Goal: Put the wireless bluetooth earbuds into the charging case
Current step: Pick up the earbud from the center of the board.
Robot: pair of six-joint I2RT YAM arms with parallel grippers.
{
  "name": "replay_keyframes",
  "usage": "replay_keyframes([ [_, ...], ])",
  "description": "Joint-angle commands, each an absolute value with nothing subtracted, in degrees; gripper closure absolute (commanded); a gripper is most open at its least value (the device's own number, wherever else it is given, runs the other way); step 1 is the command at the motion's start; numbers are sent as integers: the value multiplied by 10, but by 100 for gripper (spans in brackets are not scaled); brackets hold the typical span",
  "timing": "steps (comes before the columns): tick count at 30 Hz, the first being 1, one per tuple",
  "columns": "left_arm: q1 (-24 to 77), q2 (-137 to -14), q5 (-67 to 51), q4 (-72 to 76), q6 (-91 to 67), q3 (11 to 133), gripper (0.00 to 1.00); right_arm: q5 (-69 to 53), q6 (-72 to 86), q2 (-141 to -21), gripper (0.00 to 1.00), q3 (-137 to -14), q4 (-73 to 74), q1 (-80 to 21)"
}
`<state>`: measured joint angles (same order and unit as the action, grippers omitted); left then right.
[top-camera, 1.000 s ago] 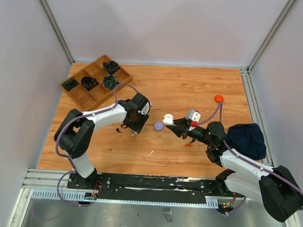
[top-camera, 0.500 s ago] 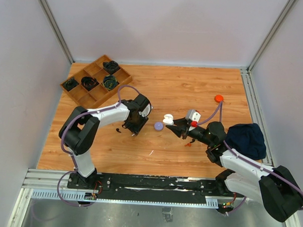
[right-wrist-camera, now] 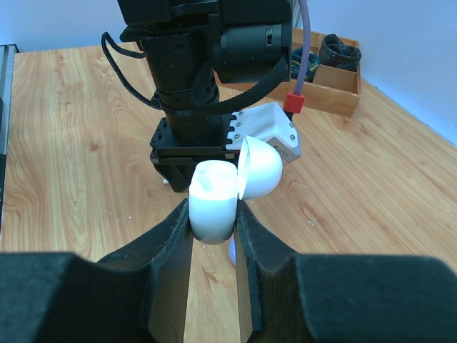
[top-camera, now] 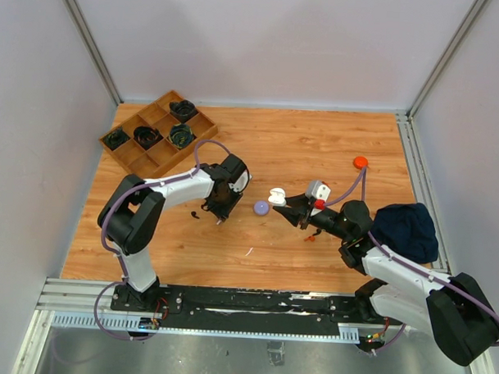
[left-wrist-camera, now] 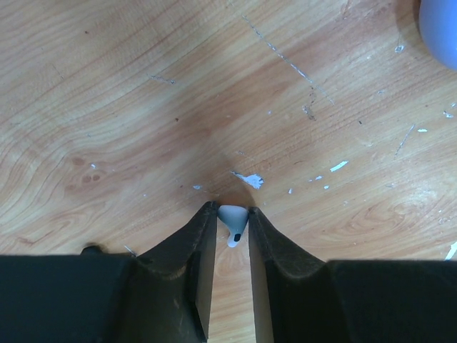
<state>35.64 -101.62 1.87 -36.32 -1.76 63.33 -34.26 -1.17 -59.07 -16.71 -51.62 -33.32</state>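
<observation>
The left gripper (left-wrist-camera: 232, 209) is clamped on a white earbud (left-wrist-camera: 231, 219), its tips down at the wooden table (top-camera: 300, 148). The bud's rounded head pokes out past the fingertips, and scuffed bare wood lies all around it. The edge of a pale purple round case (left-wrist-camera: 439, 28) shows far right of the tips, well apart from them.

The right gripper (right-wrist-camera: 213, 209) is closed on the base of a white charging case (right-wrist-camera: 213, 196), held off the table with its lid (right-wrist-camera: 260, 168) hinged open towards the table's far side. It faces the left wrist across a short gap, with the purple case on the table between the two grippers.

Left of the left gripper lies a small black earbud (top-camera: 196, 215). A tiny white piece (top-camera: 249, 252) lies nearer, towards the table's near edge. A red-orange round case (top-camera: 360, 162) sits far right. A dark cloth (top-camera: 405, 229) lies at the right edge beside the right arm. The wooden tray (top-camera: 162, 151) of coiled cables fills the far left corner. The far middle of the table is bare.
</observation>
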Motion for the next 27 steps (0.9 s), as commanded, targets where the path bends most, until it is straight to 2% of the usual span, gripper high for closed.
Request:
replay_keyframes([
  [1, 354, -1017, 10, -365, -36, 644, 74, -343, -16, -583, 98, -163, -536, -331],
  [11, 353, -941, 15, -311, -103, 629, 81, -337, -21, -582, 98, -161, -540, -331],
  [20, 354, -852, 26, -243, -190, 620, 80, -325, -32, -578, 98, -160, -544, -331],
  [27, 378, -749, 52, -150, -240, 568, 80, -306, -49, -573, 98, -157, -556, -331],
])
